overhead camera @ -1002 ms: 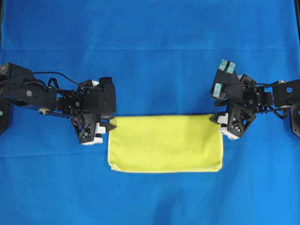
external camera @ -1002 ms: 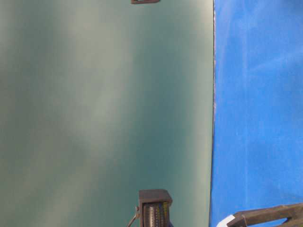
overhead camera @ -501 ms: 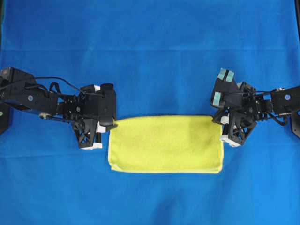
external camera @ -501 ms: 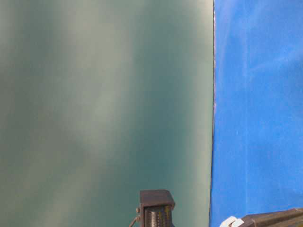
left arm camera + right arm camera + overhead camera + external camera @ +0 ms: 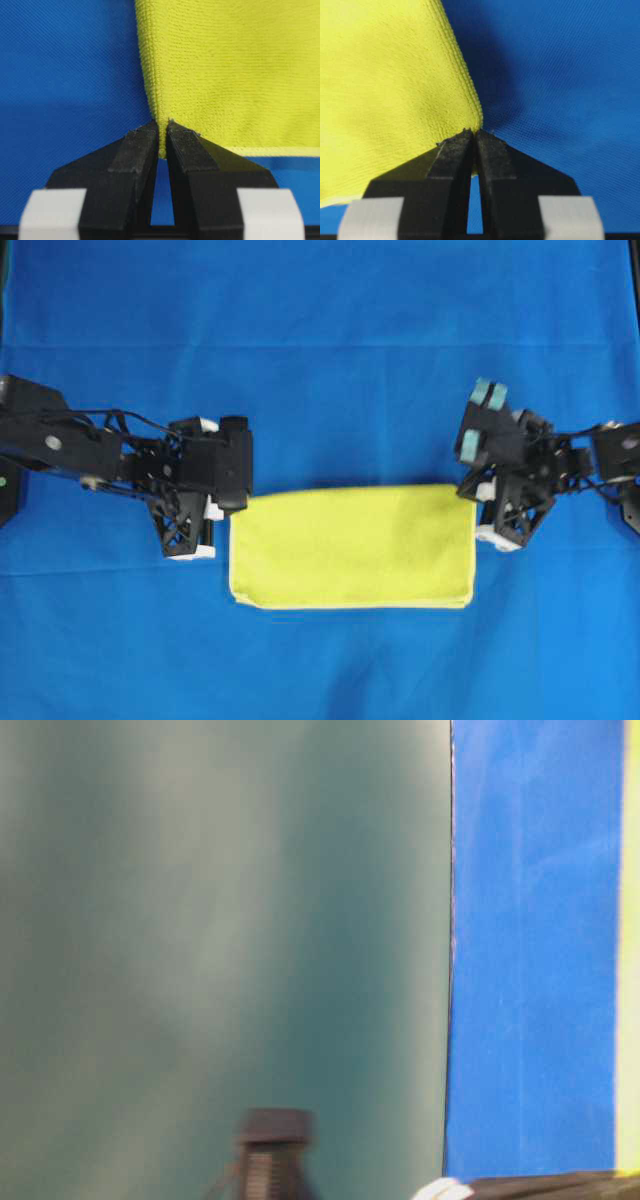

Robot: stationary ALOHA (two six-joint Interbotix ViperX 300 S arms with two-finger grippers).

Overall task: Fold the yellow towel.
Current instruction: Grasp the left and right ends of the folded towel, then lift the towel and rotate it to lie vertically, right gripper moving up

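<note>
From table level the yellow towel [image 5: 630,950] is a blurred sliver (probably its edge). The left gripper [image 5: 162,131] and right gripper [image 5: 474,135] each pinch a towel corner.

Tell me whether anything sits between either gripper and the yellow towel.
Nothing visible does. The left gripper is shut on one corner of the yellow towel, and the right gripper is shut on the opposite upper corner; only blue cloth surrounds it.

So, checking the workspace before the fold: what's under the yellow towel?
The blue cloth runs under the yellow towel on every side. Whatever lies beneath the towel's middle is covered and cannot be seen.
</note>
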